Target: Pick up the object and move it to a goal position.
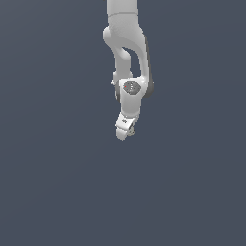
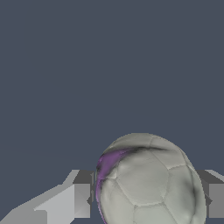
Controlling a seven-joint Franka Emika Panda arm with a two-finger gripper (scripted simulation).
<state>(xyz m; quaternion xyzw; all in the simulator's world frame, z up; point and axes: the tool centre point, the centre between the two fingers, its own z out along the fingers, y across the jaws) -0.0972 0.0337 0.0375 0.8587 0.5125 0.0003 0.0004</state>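
Note:
The object is a small round ball, pale grey with stitched panels and a purple patch on one side. In the wrist view it sits between my two fingers and touches both. My gripper is shut on it. In the exterior view the white arm hangs down from the top, and the gripper is at its lower end, near the middle of the picture. There the object shows only as a tiny grey speck at the fingertips.
A plain dark blue-grey surface fills both views. No other object, edge or marker shows.

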